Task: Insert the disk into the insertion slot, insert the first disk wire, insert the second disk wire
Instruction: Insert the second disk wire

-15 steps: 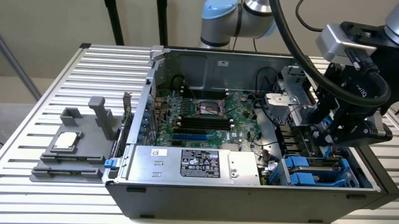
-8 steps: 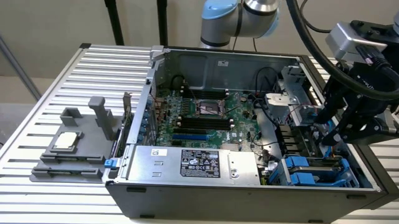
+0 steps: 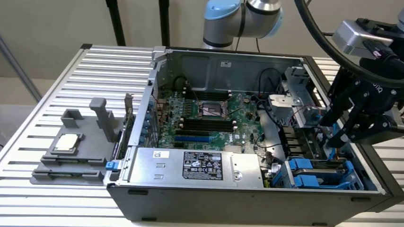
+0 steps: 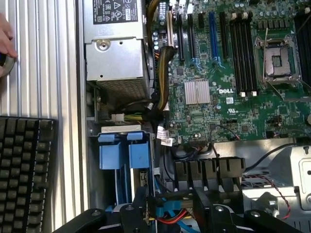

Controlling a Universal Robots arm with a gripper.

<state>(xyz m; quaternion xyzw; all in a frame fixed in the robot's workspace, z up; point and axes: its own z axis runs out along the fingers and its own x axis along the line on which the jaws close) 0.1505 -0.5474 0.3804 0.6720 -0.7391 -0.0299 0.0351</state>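
Observation:
The dark grey drive cage with the insertion slot (image 3: 319, 176) stands in the case's near corner at the exterior view's right. Blue carrier tabs (image 4: 121, 154) stick out of it, and a pale edge of the disk (image 4: 142, 175) shows between them, seated in the slot. My black gripper (image 3: 334, 139) hangs just above and behind the cage. In the wrist view the gripper (image 4: 172, 209) is open above a blue disk wire plug (image 4: 167, 205) with red and orange leads, close beside the disk's end.
A silver power supply (image 3: 202, 165) with a black label lies along the case's front. The motherboard with its processor socket (image 3: 211, 109) is behind it. A grey fixture (image 3: 69, 144) sits on the slatted table. A black keyboard (image 4: 24, 170) and a person's hand (image 4: 5, 43) are outside the case.

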